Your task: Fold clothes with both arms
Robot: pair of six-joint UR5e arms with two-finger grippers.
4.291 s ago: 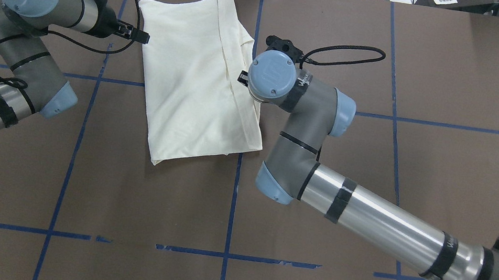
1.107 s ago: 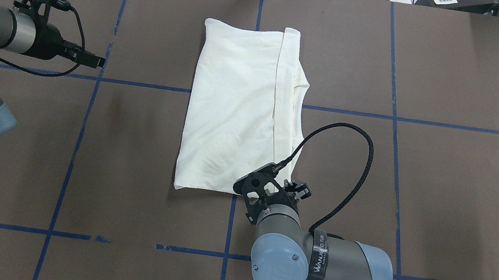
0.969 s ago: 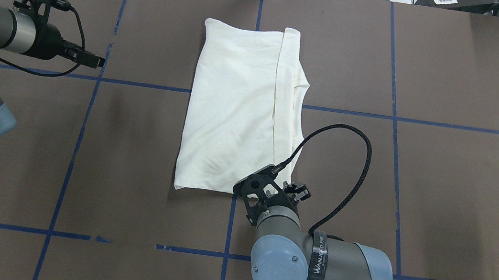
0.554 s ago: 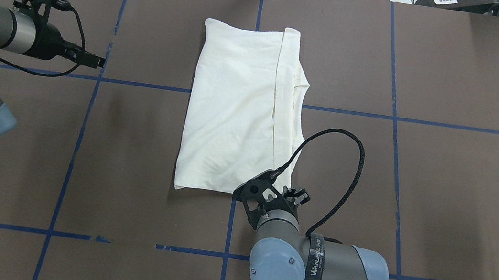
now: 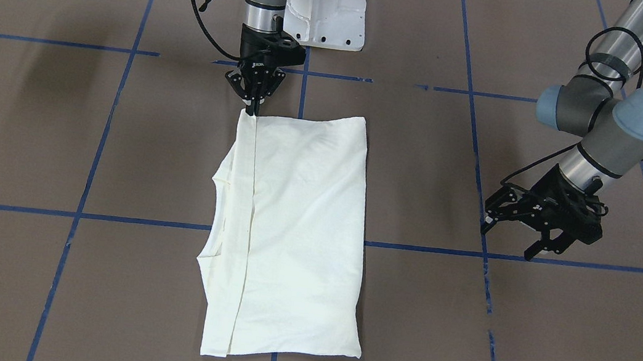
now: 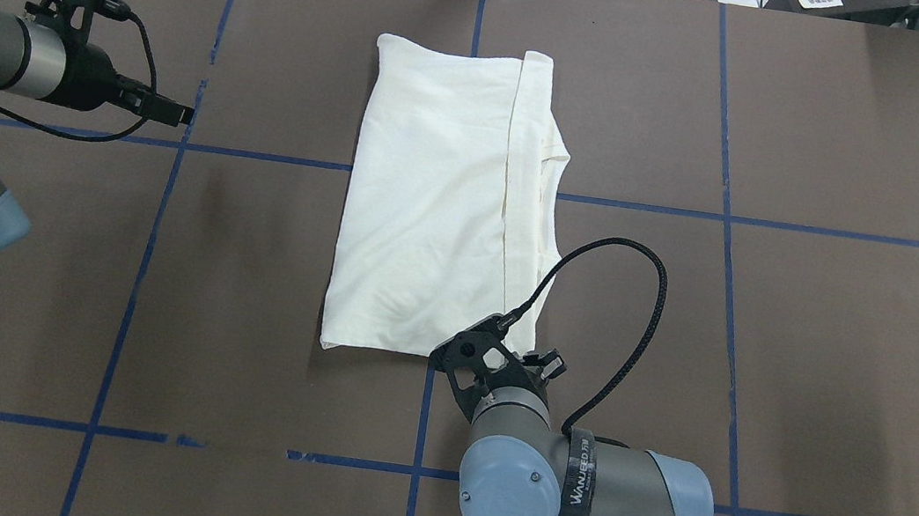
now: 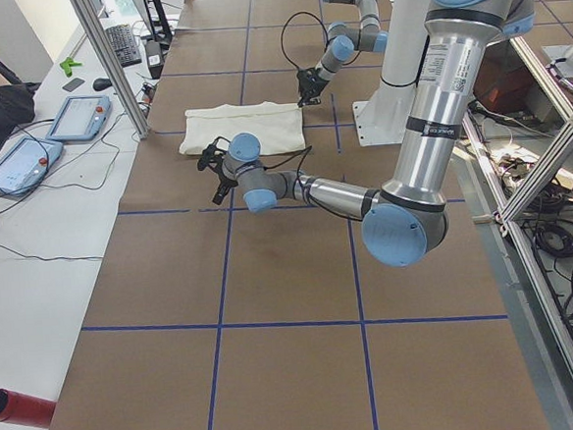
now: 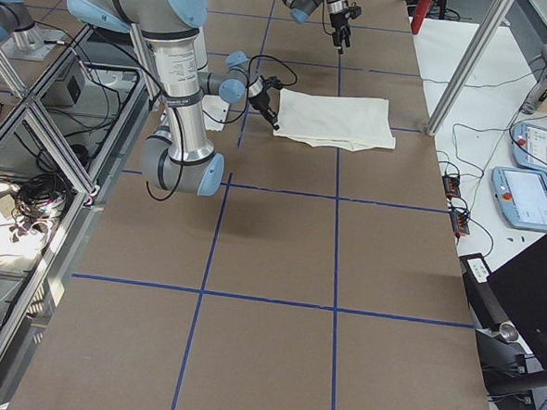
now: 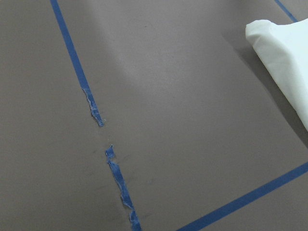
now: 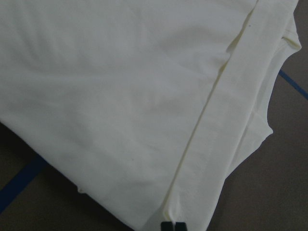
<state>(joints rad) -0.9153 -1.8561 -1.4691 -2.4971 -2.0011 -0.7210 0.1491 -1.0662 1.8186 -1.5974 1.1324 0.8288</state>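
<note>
Brown taped table (image 5: 461, 348): right black gripper (image 5: 252, 110), tips together at corner of folded cream shirt (image 5: 297, 227), likely to fold; left black gripper (image 5: 506, 242) spread, idle aside.

Overhead view: above the table (image 6: 810, 357) at its 6 o'clock edge, looking forward-down. Front view: 12 o'clock edge, steep, facing back. End views: 9 and 3 o'clock, distant, looking inward. 2 wrist views: close-range. All 6 share the shirt (image 6: 431, 201).
</note>
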